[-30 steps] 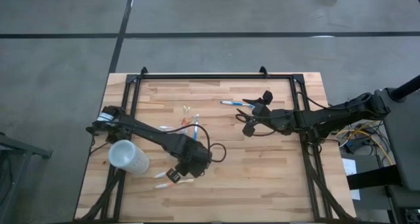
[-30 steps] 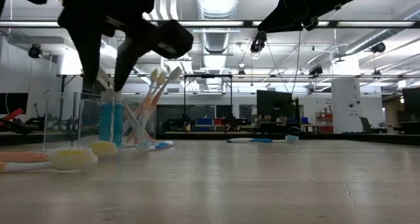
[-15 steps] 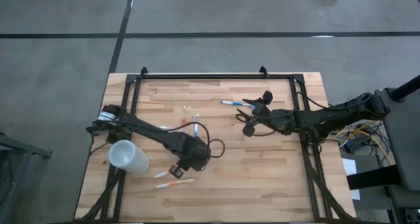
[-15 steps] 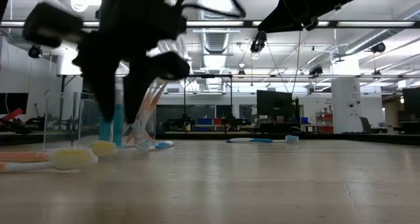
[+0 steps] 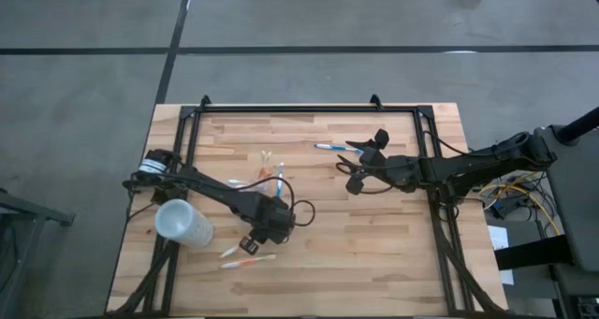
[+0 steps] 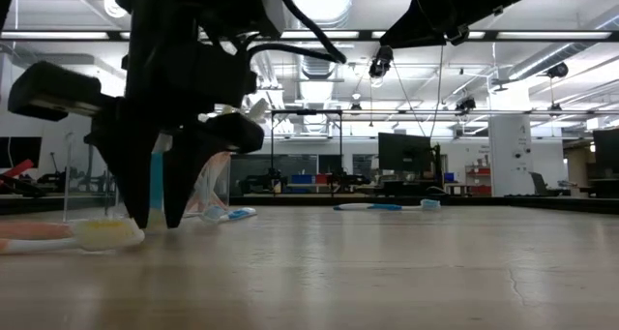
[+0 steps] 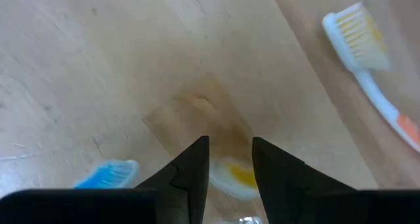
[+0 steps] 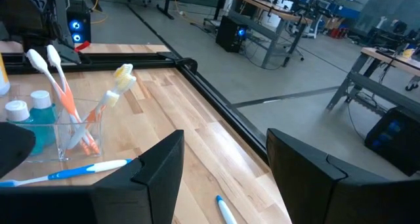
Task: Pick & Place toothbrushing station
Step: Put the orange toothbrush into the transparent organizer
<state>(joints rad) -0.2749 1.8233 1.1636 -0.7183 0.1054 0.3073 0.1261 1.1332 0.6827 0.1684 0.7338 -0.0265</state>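
Frosted cup [image 5: 183, 224] is standing upright at the left edge of the wooden surface [image 5: 374, 244], well clear of the rest. Just right of it, the left gripper [image 5: 251, 247] is pointing down at the surface with its fingers [image 7: 193, 168] parted around a yellow-bristled toothbrush head [image 7: 236, 177], tips reaching the wood, not clenched on it; two orange-handled toothbrushes [image 5: 245, 254] are lying there. Behind it, the clear tumbler [image 8: 62, 135] is standing upright holding several white-orange toothbrushes [image 8: 65, 96], with two small blue bottles next to them. A white-blue toothbrush [image 5: 329, 147] is lying farther right. The right gripper [image 5: 354, 169] is hovering nearby, fingers [image 8: 157, 175] spread and grasping nothing.
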